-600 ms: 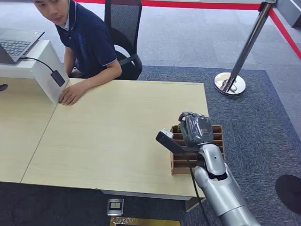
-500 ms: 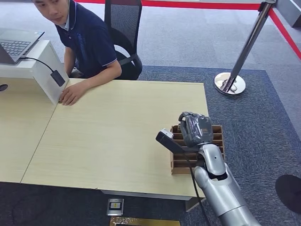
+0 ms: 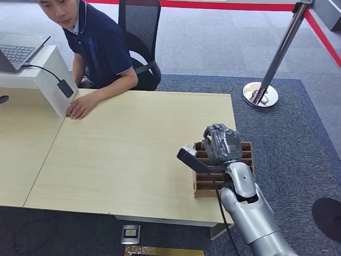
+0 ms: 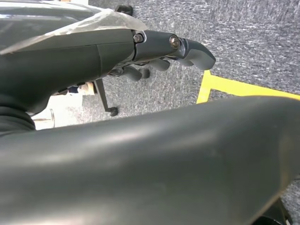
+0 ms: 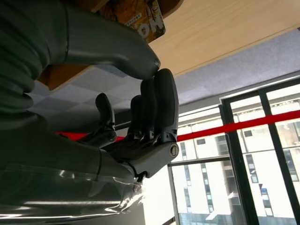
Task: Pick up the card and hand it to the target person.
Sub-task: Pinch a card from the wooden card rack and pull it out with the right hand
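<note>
A brown slotted card holder (image 3: pixel 246 154) stands near the table's front right corner. My right hand (image 3: pixel 221 144) hangs over it, fingers curled toward the thumb, clear of the slots. In the right wrist view a card (image 5: pixel 146 21) with orange and yellow print shows just beyond the thumb (image 5: pixel 116 49), with the fingers (image 5: pixel 159 103) bent toward the thumb tip; whether the card is pinched is hidden. The person (image 3: pixel 96 48) sits at the far left side of the table, one hand (image 3: pixel 80 106) flat on the top. My left hand (image 4: pixel 106 51) hangs over the carpet with its fingers stretched out, holding nothing.
A laptop (image 3: pixel 18 50) sits on a white stand (image 3: pixel 48 80) at the far left, with a cable and adapter hanging down. An office chair (image 3: pixel 140 32) is behind the person. A stanchion base (image 3: pixel 260 95) and red belt stand on the carpet to the right.
My right hand has shifted very slightly up and to the right over the holder. The person has stayed still.
</note>
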